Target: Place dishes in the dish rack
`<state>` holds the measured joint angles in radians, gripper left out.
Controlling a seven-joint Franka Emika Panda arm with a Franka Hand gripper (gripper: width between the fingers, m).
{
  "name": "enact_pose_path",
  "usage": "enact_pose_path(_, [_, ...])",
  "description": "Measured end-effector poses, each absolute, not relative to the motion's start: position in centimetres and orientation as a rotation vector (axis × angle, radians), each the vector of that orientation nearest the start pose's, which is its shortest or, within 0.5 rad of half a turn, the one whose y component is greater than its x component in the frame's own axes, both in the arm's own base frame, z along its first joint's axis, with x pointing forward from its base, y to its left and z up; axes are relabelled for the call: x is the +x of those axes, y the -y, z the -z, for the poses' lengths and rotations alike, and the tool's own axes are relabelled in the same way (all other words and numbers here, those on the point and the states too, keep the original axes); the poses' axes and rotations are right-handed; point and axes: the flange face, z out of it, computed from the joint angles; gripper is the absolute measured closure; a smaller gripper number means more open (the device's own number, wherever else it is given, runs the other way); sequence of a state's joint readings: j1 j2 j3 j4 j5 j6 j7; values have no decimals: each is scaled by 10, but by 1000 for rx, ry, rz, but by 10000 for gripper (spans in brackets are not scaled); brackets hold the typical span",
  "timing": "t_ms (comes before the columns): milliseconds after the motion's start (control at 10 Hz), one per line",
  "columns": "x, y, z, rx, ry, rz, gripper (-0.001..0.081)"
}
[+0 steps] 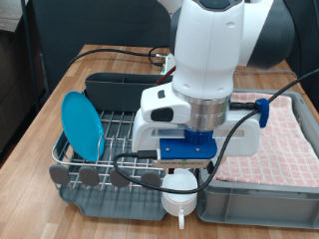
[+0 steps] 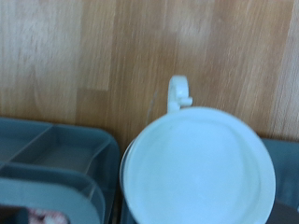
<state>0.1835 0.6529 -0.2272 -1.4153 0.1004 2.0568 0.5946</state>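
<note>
The light-blue plate point(image 1: 82, 124) stands on edge in the silver wire dish rack point(image 1: 125, 134), at the exterior view's left. My gripper point(image 1: 185, 169) hangs over the rack's front edge, next to the bin. The white cup point(image 1: 181, 195) is directly under it. Its black fingertips show below the blue mount, by the cup. In the wrist view the cup point(image 2: 198, 168) fills the lower frame as a white disc, with its handle point(image 2: 179, 91) over the wooden table. The wooden spoon is out of view.
A grey bin lined with a pink checked towel point(image 1: 279, 139) stands at the exterior view's right, touching the rack. A dark grey caddy point(image 1: 110, 88) is at the rack's back. Grey plastic compartments point(image 2: 56, 159) show beside the cup. Black cables trail across the rack and table.
</note>
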Motion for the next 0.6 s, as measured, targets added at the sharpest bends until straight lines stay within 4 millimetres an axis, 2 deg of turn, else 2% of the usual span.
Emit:
enact_pose_path(100, [722, -8, -332, -3030, -999, -2, 182])
enact_pose_path(200, [724, -10, -339, -3029, -994, 7, 51])
enact_pose_path(600, [722, -20, -369, -2994, -1039, 62, 6])
